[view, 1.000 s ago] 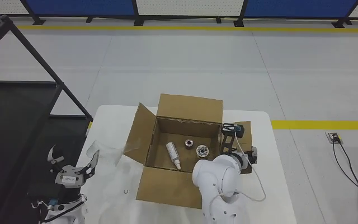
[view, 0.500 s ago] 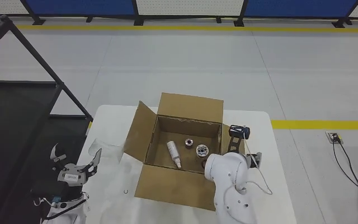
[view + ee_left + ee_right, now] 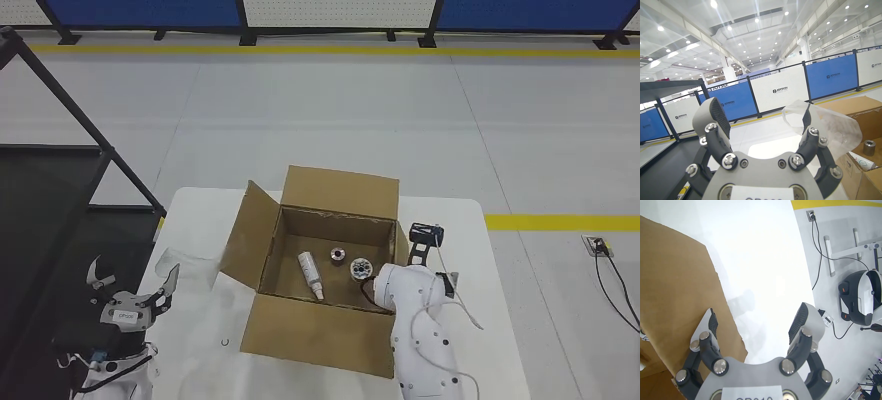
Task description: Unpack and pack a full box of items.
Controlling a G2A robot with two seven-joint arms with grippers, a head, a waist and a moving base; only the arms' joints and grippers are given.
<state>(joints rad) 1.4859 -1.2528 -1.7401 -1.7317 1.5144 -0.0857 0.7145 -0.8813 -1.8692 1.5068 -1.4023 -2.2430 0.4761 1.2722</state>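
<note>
An open cardboard box (image 3: 300,335) stands mid-table with its flaps spread. Inside lie a white bottle (image 3: 309,275), a small metal ring (image 3: 338,255) and a round patterned part (image 3: 361,267). My left gripper (image 3: 130,290) hovers open and empty off the table's left edge. From the left wrist, this gripper (image 3: 762,117) points up at the hall, with a clear plastic bag (image 3: 831,128) on its right finger and the box (image 3: 863,113) and a metal cylinder (image 3: 869,147) beyond. My right arm (image 3: 412,290) is at the box's right side. The right gripper (image 3: 756,321) is open and empty above the white table (image 3: 762,256), beside the brown flap (image 3: 677,275).
The clear plastic bag (image 3: 195,262) hangs on the left gripper's right finger, left of the box. A small ring (image 3: 226,343) sits near the front edge. A black rack (image 3: 50,200) stands at the left. Cables and a black-and-white device (image 3: 859,302) are on the floor right of the table.
The right arm's body has swung rightward along the box's right side, while its wrist stays near the right flap. The left gripper has barely shifted.
</note>
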